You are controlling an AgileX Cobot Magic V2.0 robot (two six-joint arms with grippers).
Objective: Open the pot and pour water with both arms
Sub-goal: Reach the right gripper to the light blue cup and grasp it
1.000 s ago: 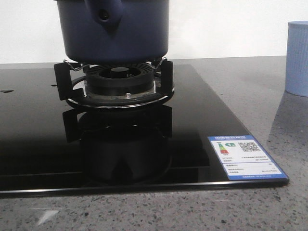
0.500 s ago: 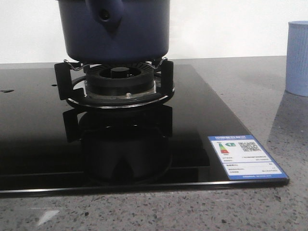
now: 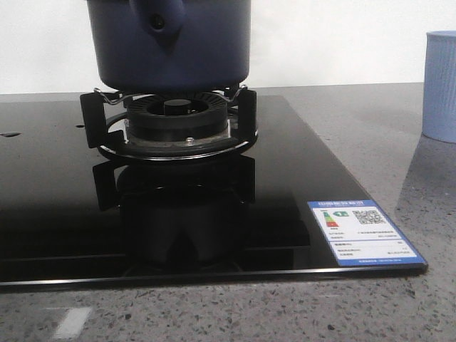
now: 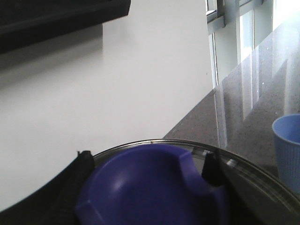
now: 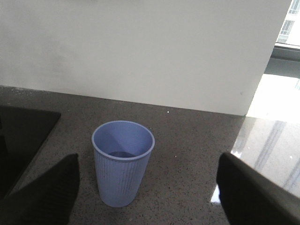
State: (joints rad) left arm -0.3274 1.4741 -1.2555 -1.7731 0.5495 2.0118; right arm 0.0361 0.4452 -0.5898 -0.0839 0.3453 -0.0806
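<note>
The dark navy-blue pot (image 3: 171,50) stands over the burner (image 3: 174,121), its stubby handle (image 3: 158,21) with a hole pointing toward me; its top is cut off in the front view. In the left wrist view my left gripper (image 4: 145,173) is shut on the blue lid knob (image 4: 150,187) of the glass lid (image 4: 243,168). My right gripper (image 5: 147,161) is open and empty, with the pale blue ribbed cup (image 5: 123,164) standing on the counter just ahead between its fingers. Neither gripper shows in the front view.
The black glass cooktop (image 3: 57,214) has a blue-and-white label (image 3: 362,231) at its front right corner. The cup (image 3: 439,85) stands on the grey speckled counter right of the cooktop, also in the left wrist view (image 4: 287,145). A white wall is behind.
The pot's handle and base have shifted slightly up and to the right in the front view. Nothing else has moved.
</note>
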